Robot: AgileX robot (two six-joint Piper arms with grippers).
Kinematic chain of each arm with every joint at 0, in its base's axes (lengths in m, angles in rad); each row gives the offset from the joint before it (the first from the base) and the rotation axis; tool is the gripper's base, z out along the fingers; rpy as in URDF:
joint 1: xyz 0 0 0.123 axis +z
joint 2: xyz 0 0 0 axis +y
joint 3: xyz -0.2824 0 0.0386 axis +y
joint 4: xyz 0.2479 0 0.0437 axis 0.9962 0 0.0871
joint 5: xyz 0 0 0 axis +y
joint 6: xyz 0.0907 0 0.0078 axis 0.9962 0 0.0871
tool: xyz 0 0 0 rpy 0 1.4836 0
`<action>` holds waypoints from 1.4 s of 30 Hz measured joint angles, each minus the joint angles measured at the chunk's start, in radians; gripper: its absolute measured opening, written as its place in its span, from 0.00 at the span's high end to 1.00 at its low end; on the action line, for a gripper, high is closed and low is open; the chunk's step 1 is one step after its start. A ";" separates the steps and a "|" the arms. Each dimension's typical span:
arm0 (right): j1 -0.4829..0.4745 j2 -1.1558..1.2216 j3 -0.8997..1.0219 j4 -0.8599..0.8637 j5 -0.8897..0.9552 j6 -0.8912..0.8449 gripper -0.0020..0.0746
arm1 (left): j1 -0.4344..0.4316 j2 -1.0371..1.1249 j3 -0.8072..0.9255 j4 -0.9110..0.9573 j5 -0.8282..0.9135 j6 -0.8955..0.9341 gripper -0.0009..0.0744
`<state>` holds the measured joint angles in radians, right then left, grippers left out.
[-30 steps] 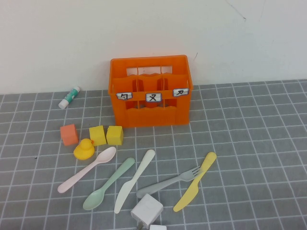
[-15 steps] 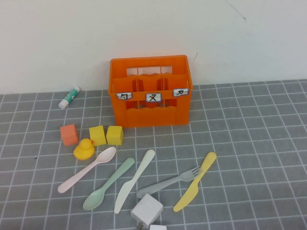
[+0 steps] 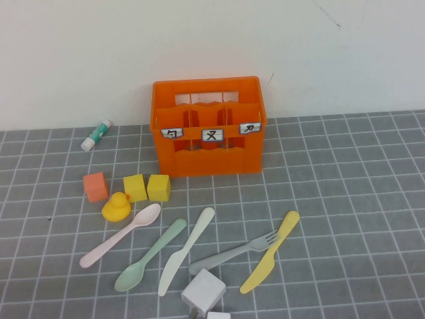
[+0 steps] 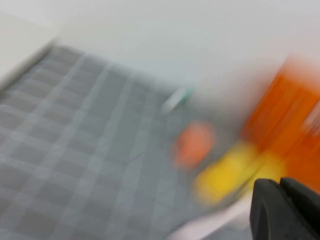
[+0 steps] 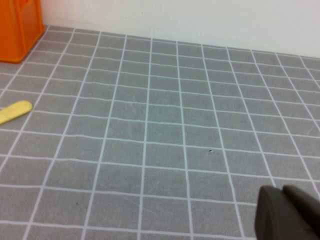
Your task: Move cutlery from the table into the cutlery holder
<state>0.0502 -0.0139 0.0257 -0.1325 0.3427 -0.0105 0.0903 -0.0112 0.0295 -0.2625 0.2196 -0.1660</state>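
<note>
Pastel cutlery (image 3: pixel 192 249) beside left fingers (image 4: pixel 285 210), right fingers (image 5: pixel 287 212) shut

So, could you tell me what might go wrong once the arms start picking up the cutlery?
The grey fork and yellow knife touch near the fork's tines, so lifting one may drag the other. The white block crowds the fork's handle end. Both the left tool and right tool are shut, away from any cutlery.

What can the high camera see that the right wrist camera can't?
Of the two, only the high view shows the pink spoon, green spoon, white knife, grey fork, duck and blocks. Only the right wrist view shows the right tool, shut, above bare table. Both show the orange cutlery holder and yellow knife.
</note>
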 joint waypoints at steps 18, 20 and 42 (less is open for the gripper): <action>0.000 0.000 0.000 0.000 0.000 0.000 0.98 | 0.000 0.000 0.000 -0.522 -0.319 -0.080 0.99; 0.000 0.000 0.000 0.000 0.000 0.000 0.98 | 0.000 0.000 0.000 -0.526 -0.333 -0.093 0.99; 0.000 0.000 0.000 0.000 0.000 0.000 0.98 | 0.000 0.704 -0.875 -0.151 0.777 0.595 0.99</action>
<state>0.0502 -0.0139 0.0257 -0.1325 0.3427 -0.0105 0.0903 0.6930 -0.8458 -0.4134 0.9966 0.4294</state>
